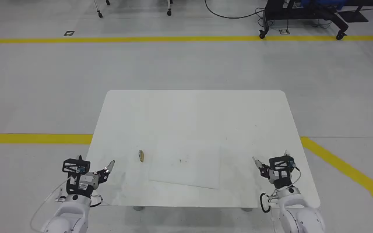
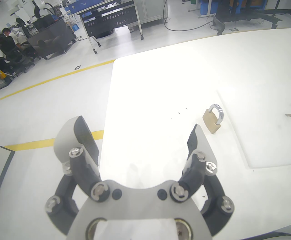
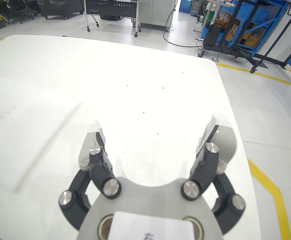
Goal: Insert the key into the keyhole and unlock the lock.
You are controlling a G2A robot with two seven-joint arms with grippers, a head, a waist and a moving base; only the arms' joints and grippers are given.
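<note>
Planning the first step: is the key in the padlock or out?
Out: the padlock lies on the table; what seems the key lies apart, on the mat.

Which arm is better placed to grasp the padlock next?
Left, probably. The padlock lies close ahead of the open left gripper; the right gripper is much farther from it.

An industrial lab or workshop hall is indicated. A pale grey sealed floor [image 1: 175, 64] is marked with yellow lane lines [image 1: 175, 39]. A plain white table [image 1: 192, 116] is set in an open bay. Wheeled equipment carts [image 2: 109, 19] with black perforated panels, a grey metal cabinet [image 3: 154, 11] and blue steel racks [image 3: 270, 4] holding cardboard boxes [image 3: 234, 31] are seen behind. A loose cable [image 1: 230, 17] is trailed over the floor. Office chairs [image 2: 9, 50] are grouped at a workstation to one side.
</note>
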